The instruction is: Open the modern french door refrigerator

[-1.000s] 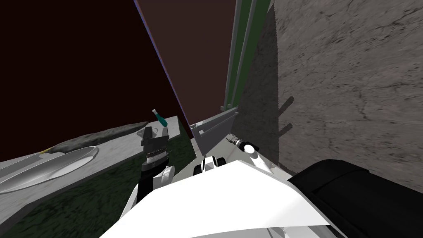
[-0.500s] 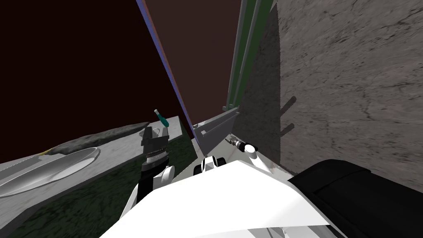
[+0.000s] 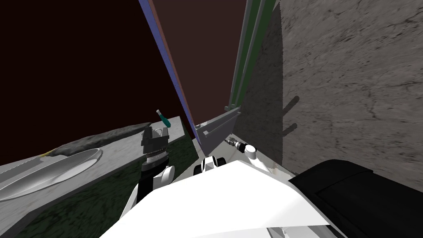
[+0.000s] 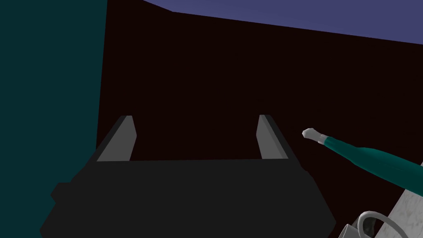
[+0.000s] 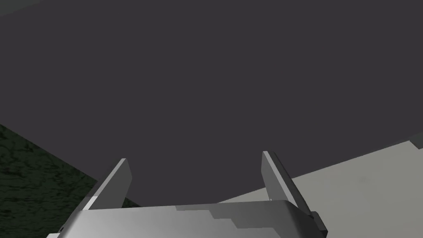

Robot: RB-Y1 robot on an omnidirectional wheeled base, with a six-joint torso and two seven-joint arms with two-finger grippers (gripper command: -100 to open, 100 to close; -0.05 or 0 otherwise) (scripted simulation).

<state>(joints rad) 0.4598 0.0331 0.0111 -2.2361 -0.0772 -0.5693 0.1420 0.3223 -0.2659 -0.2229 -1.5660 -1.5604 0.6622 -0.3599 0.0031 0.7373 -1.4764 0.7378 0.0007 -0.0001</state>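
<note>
Sliding sideways as a whole, head view records my own turn; right gripper (image 3: 228,141) has edged nearer the grey refrigerator door (image 3: 219,131), so a grasp looks close. Left wrist view: left gripper (image 4: 196,136) open, empty, near teal bottle (image 4: 363,155). Right wrist view: right gripper spread, empty, facing flat dark grey surface (image 5: 206,82).

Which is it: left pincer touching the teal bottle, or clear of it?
Apart. The left wrist view shows the left pincer open and holding nothing, and a strip of dark background plainly separates it from the white-capped teal bottle lying off to one side.
</note>
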